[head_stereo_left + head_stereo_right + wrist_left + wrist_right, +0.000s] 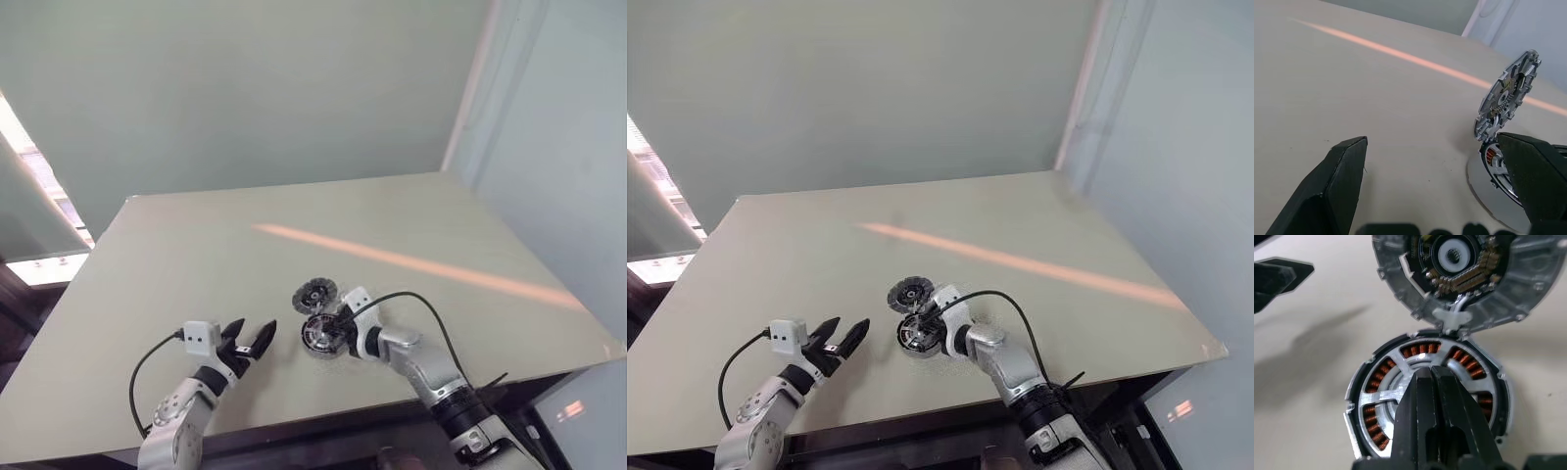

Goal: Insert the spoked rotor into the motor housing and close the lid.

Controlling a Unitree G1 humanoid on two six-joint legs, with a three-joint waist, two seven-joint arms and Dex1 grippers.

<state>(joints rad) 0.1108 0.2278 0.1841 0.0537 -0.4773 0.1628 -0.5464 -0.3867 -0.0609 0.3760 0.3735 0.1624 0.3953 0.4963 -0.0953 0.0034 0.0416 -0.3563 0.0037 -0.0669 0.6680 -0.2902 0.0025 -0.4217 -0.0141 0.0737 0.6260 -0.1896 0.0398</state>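
Rotor (1427, 382) seated in motor housing (1359, 431); right pincer (1431, 377) pressed together on it, left pincer (251, 339) spread. Swing hinged lid (1469, 279) down squarely.

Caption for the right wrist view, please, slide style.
Shut right gripper over the spoked rotor seated in the motor housing, hinged lid standing open behind.

No text, label, brand, number or sign can be read on anything here.
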